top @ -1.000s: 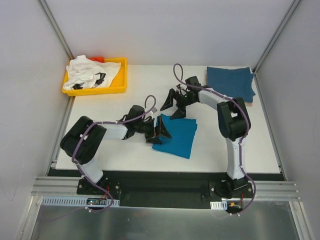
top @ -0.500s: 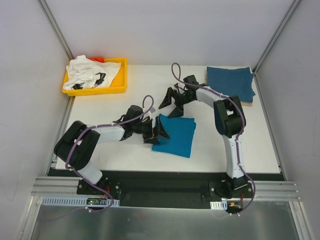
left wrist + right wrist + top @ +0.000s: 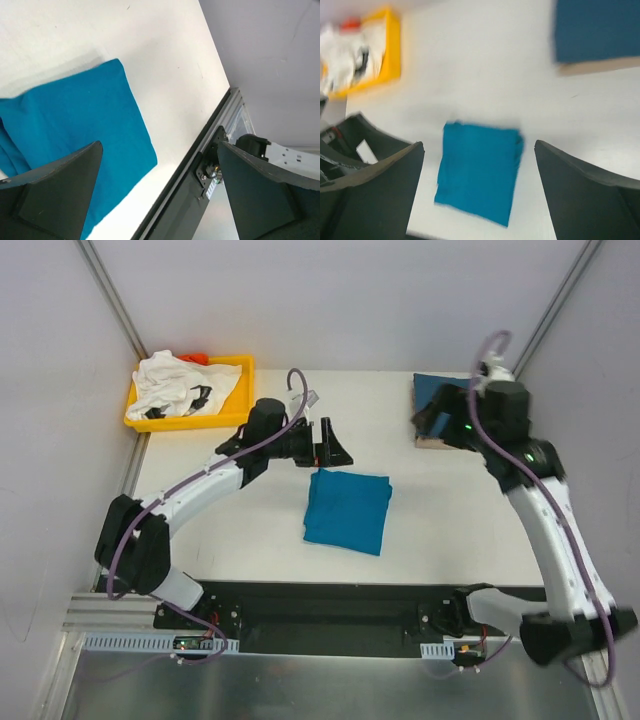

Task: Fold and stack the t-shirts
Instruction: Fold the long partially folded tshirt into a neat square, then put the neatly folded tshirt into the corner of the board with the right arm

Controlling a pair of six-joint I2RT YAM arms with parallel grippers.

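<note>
We see soft matt cloth in the teal-blue t-shirt [image 3: 347,511], the darker blue t-shirt [image 3: 597,30] and the creased white t-shirt [image 3: 178,385], smooth, faintly glossy plastic in the yellow tray [image 3: 190,423], a smooth matt white tabletop [image 3: 450,510], and dull silvery metal in the rail [image 3: 110,612].

Robotics lab cell: white table [image 3: 450,530], grey panel walls [image 3: 330,300], aluminium mounting rail [image 3: 110,616].

White table [image 3: 440,520]: teal t-shirt [image 3: 347,512], darker blue t-shirt [image 3: 597,30], yellow tray [image 3: 190,423]
</note>
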